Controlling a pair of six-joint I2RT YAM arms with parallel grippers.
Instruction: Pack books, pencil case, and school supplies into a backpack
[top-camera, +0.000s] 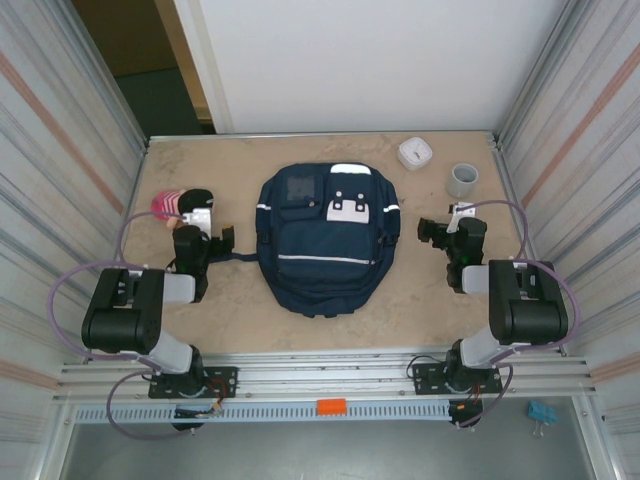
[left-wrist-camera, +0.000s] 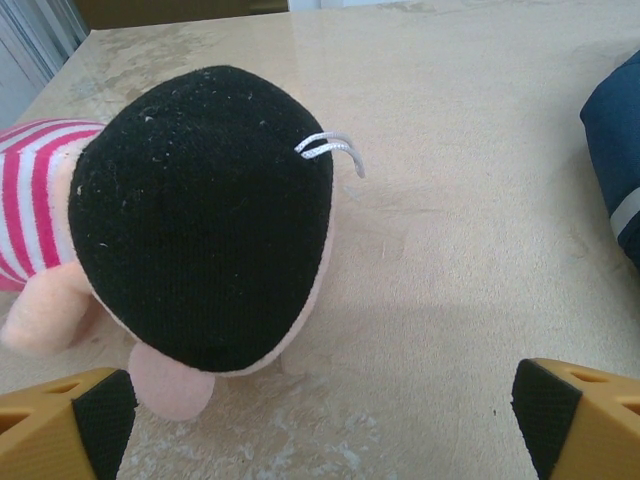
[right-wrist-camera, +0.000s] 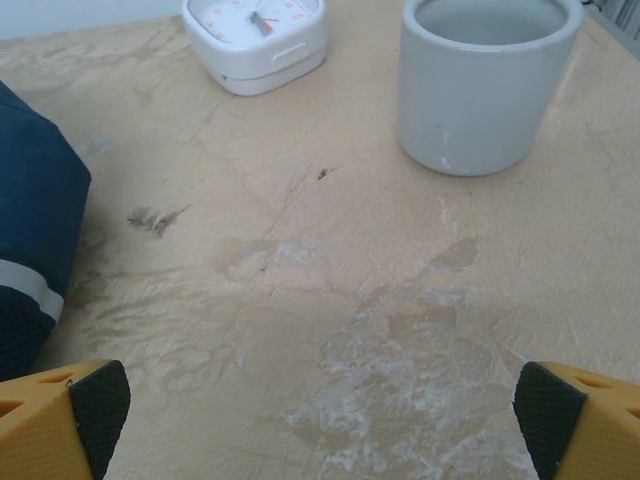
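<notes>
Seen from above, the scene is bright and evenly lit: the white wall at the top of the frame is close to washed out, the doorway at upper left stays dark, the navy backpack (top-camera: 325, 240) throws only a thin soft shadow on the table (top-camera: 420, 290), and the ribbed side walls splay outward with wide-angle distortion. In the left wrist view the plush toy's (left-wrist-camera: 200, 220) black head is sharp enough to show lint, with a diffuse shadow at its lower right and a pale sheen at the top. The right wrist view is equally bright, the grey cup (right-wrist-camera: 487, 85) crisp and the white clock (right-wrist-camera: 255, 40) slightly overexposed.
</notes>
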